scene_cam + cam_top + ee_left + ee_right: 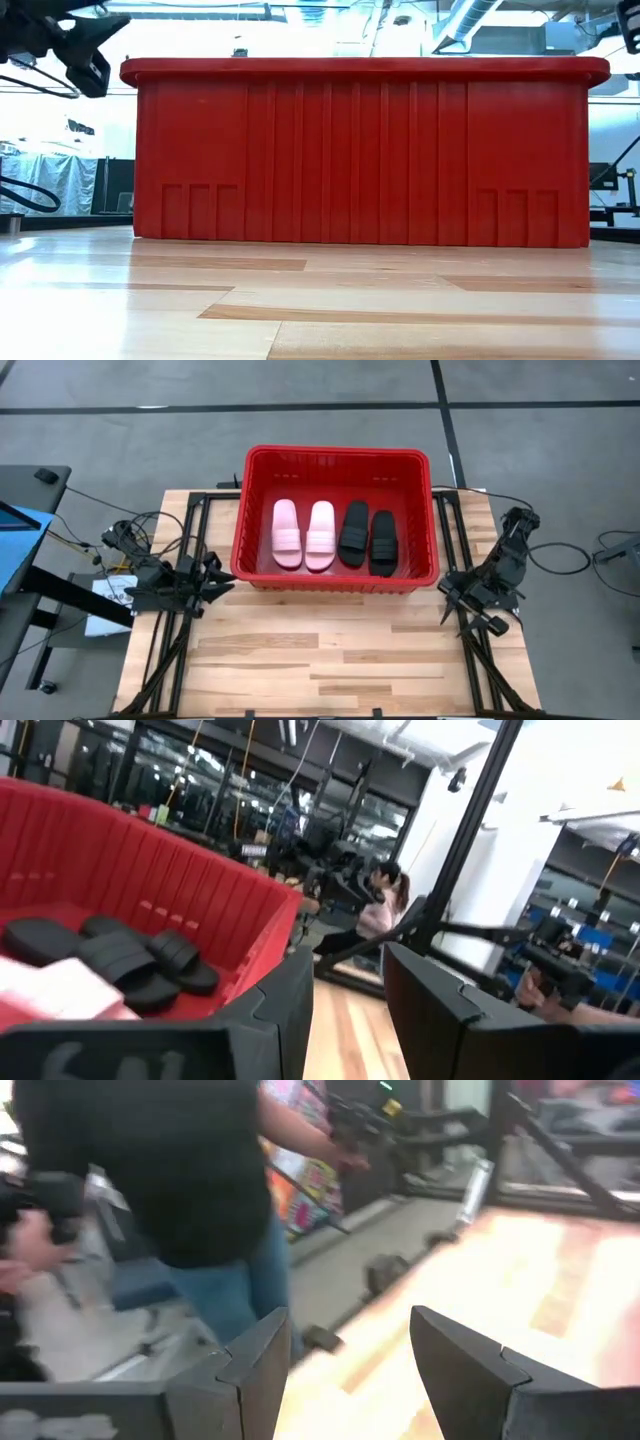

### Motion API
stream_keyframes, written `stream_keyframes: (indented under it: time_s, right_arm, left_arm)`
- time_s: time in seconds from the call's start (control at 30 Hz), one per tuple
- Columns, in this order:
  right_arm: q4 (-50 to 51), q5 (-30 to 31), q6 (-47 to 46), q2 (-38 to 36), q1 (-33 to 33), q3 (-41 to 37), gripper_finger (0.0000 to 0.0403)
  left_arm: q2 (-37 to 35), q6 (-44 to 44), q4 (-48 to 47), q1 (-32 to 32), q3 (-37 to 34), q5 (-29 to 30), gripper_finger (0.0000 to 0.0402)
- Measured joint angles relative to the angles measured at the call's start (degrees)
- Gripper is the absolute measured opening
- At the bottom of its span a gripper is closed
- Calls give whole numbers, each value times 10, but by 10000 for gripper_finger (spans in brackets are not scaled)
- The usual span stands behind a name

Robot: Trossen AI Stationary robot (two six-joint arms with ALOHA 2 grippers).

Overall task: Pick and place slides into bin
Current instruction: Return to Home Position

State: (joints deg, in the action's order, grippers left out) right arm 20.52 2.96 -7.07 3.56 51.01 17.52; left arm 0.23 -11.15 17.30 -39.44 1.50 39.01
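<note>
Jaws of both grippers stand parted with nothing between them, as each wrist view shows.

Writing: pale characters on the body of the left gripper (350,982) are too blurred to read.

Arm pose: in the high view the left gripper (216,582) sits high over the left edge of the wooden table (330,650), folded back on its arm and pointing toward the near left corner of the bin (338,452). The right gripper (457,607) sits over the table's right edge, just beside the bin's near right corner, angled toward the table's front. Neither touches the bin. The right gripper's (350,1342) own camera looks off the table at a person (190,1180) in a dark top and blue jeans.

Task items: the bin is red plastic with ribbed walls and a thick rim, standing at the table's far middle. All four slides lie flat on its floor in one row, straps up: the pink slides (321,535) together on the left, the black slides (353,532) together on the right, pairs nearly touching.
</note>
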Motion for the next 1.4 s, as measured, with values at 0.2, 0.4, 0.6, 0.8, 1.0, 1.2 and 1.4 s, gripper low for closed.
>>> stream_keyframes:
  time_s: [0.2,0.4,0.6,0.8,1.0,1.2,1.4]
  right_arm:
    - [34,87,-29,18,7,0,200]
    - [11,89,-17,29,7,-25,200]
    - [-155,52,30,14,7,-104,200]
    - [-236,-1,86,-27,7,-135,198]
    - [-257,-13,86,-30,7,-172,187]
    - [-222,-12,94,-23,7,-172,180]
    - [-216,-12,86,-21,6,-172,183]
  left_arm:
    - [0,-37,-44,0,0,0,114]
    - [0,-38,-46,0,0,0,114]
    - [0,-38,-47,0,0,-2,114]
    - [0,-35,-49,0,0,-8,114]
    - [0,-30,-63,0,0,-8,114]
    - [0,-32,-65,0,0,-10,114]
    - [0,-29,-82,0,0,-10,114]
